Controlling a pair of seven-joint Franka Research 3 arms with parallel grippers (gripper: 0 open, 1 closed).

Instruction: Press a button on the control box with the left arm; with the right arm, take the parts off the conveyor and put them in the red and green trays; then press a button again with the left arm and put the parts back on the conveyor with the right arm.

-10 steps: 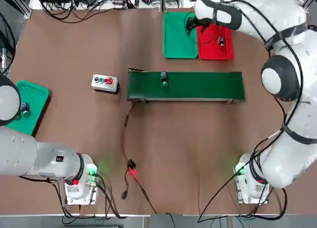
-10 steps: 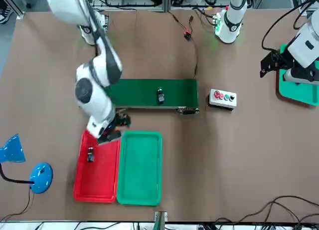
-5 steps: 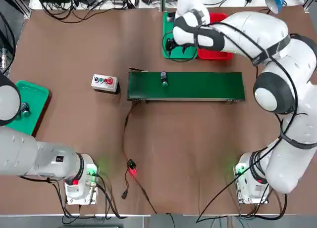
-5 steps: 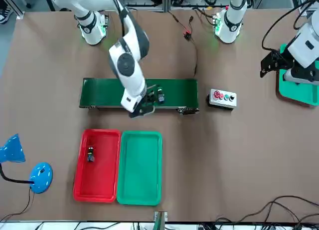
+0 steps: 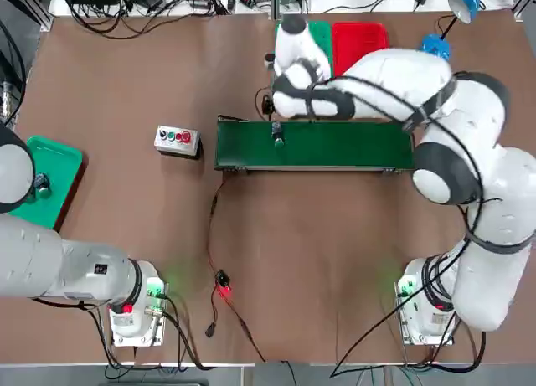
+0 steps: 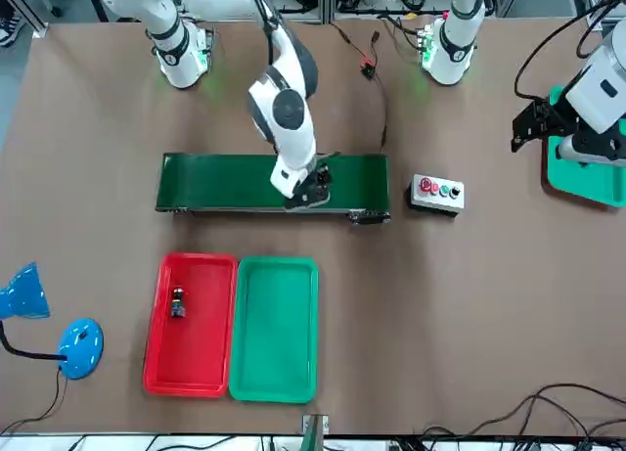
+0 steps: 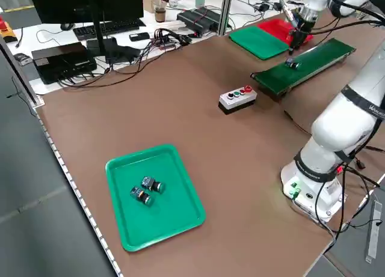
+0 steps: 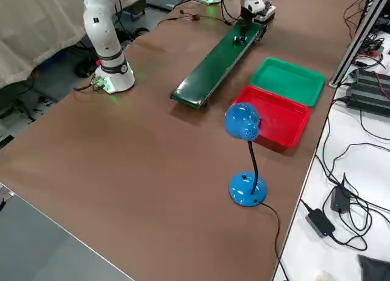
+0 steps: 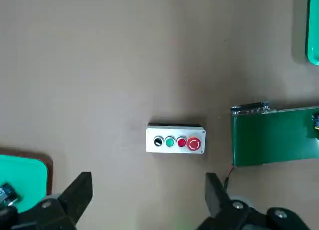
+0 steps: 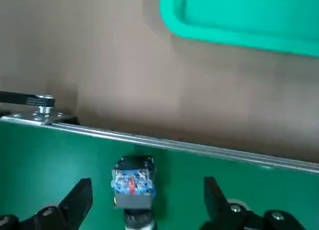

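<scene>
Right wrist view: the right gripper [image 10: 142, 200], fingers spread wide and empty, hangs over a small part [image 10: 132, 186] lying on the green conveyor [image 10: 199, 180]. Left gripper [image 9: 147, 200], also wide, hangs above the control box [image 9: 175, 139].

Part [image 5: 277, 134] on conveyor [image 5: 352, 145]; ctrl box [image 5: 177, 140] left; trays [image 5: 356, 41] behind.

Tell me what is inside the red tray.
The red tray holds one small dark part near its conveyor-side end; the rest is bare. From overhead, the right arm covers that end, hiding the part.
</scene>
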